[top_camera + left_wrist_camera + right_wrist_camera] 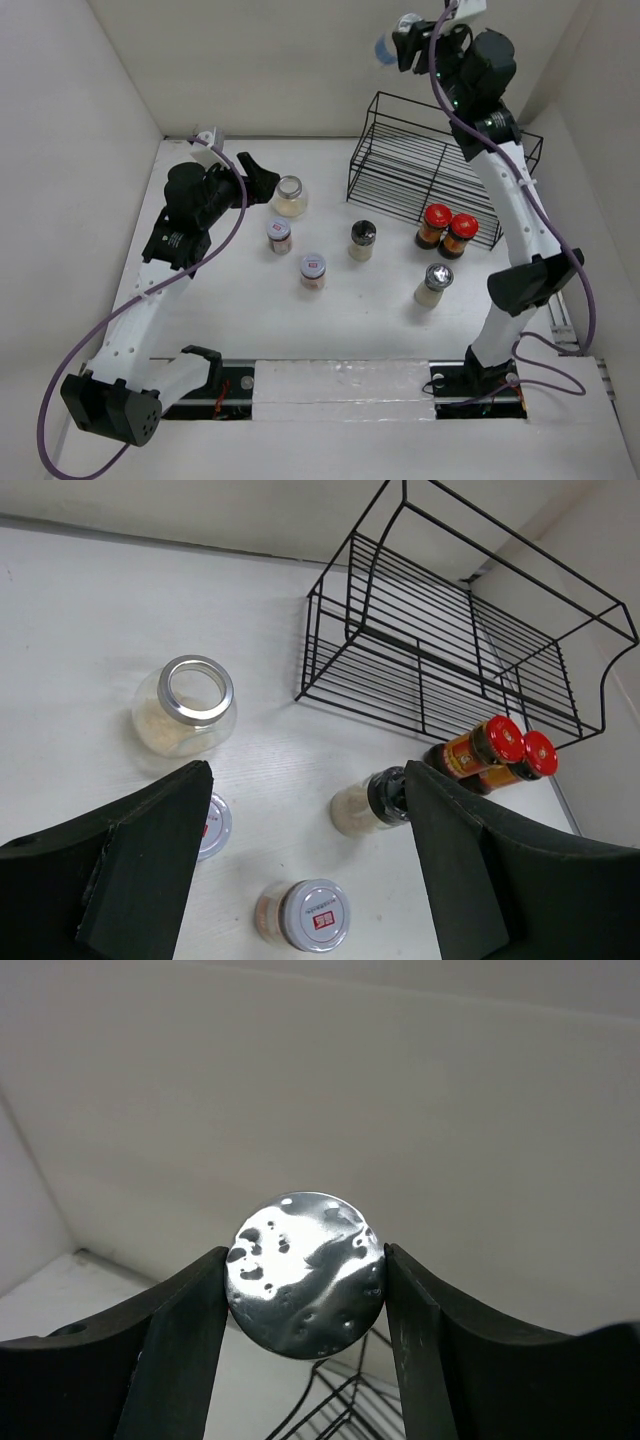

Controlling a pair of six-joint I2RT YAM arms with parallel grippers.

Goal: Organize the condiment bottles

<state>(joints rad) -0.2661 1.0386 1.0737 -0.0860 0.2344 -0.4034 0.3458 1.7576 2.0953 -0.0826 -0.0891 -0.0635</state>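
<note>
Left gripper: jaws apart, nothing between them. The wide silver-rimmed jar stands just ahead of its left finger, untouched. One white-lidded jar sits beneath the gap, and another white-lidded one is partly hidden by that finger. A black-lidded jar stands by the right finger.

Further right on the table are a silver-lidded jar and two red-capped bottles, touching each other at the front of the black wire rack.

Right gripper: raised high above the rack's back edge, clamped on the blue-labelled jar, whose silver lid fills the space between the fingers.

Assessment: early stage. No jar is seen on the rack. One is in transit and seven are left loose on the table.
</note>
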